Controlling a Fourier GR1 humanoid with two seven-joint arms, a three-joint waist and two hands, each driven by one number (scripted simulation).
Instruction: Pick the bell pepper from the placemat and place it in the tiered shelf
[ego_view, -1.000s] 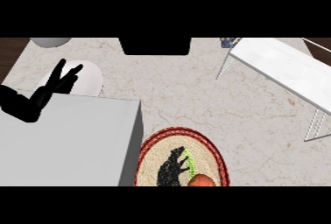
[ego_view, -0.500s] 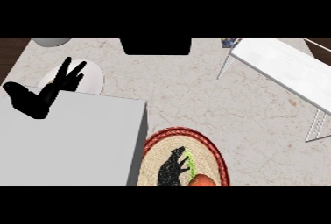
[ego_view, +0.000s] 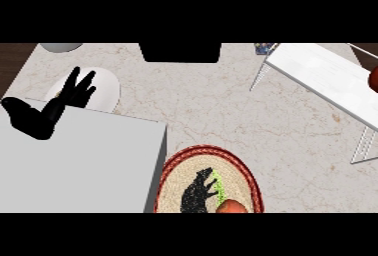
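A round woven placemat (ego_view: 247, 172) with a red rim lies at the bottom centre. An orange-red item shows at the mat's lower edge, with a green strip (ego_view: 215, 187) just above it. A black animal figure is on the mat, right against the green strip and left of the orange-red item. Whether my right hand, out of view, holds the pepper is unclear. The white tiered shelf (ego_view: 317, 75) stands at the upper right. My left hand (ego_view: 77, 90) rests open at the upper left, fingers straight, over a white plate (ego_view: 107, 92).
A grey box fills the lower left. A grey bowl (ego_view: 63, 46) sits at the top left and a black object (ego_view: 181, 51) at the top centre. The red bell pepper shows at the right edge by the shelf.
My left hand and wrist have drifted slightly up and to the right over the plate. The right hand stays out of view.
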